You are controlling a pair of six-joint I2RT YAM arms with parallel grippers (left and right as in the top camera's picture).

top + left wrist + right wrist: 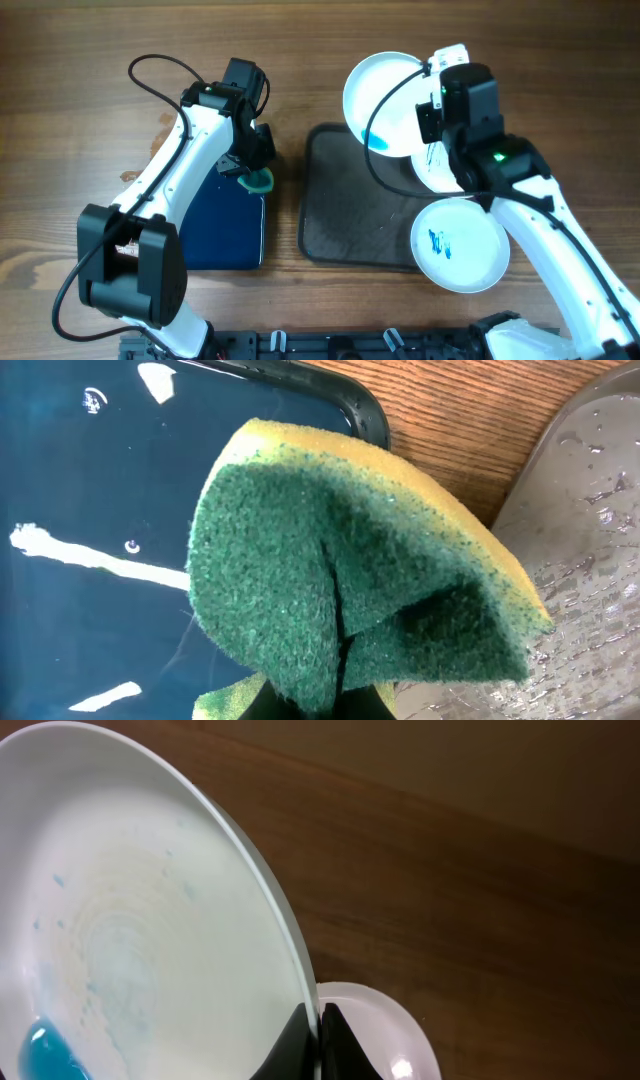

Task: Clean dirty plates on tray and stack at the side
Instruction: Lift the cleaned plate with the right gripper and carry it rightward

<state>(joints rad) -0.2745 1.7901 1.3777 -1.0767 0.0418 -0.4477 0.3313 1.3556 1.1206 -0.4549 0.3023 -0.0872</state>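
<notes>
My right gripper [429,100] is shut on the rim of a white plate [383,100] and holds it tilted above the middle of the far edge of the dark grey tray [345,215]. A blue smear pools at the plate's low edge [40,1050]; my fingers [318,1025] pinch the rim. A second plate [436,168] with blue marks lies partly hidden under my right arm and also shows in the right wrist view [395,1035]. A third plate [460,245] with blue smears lies at the tray's near right corner. My left gripper [255,165] is shut on a green-and-yellow sponge [350,560].
A smaller dark-blue tray [225,225] lies left of the grey tray, wet with white streaks [90,480]. The sponge hangs over its right edge, next to the wet grey tray rim [590,510]. Bare wooden table surrounds both trays.
</notes>
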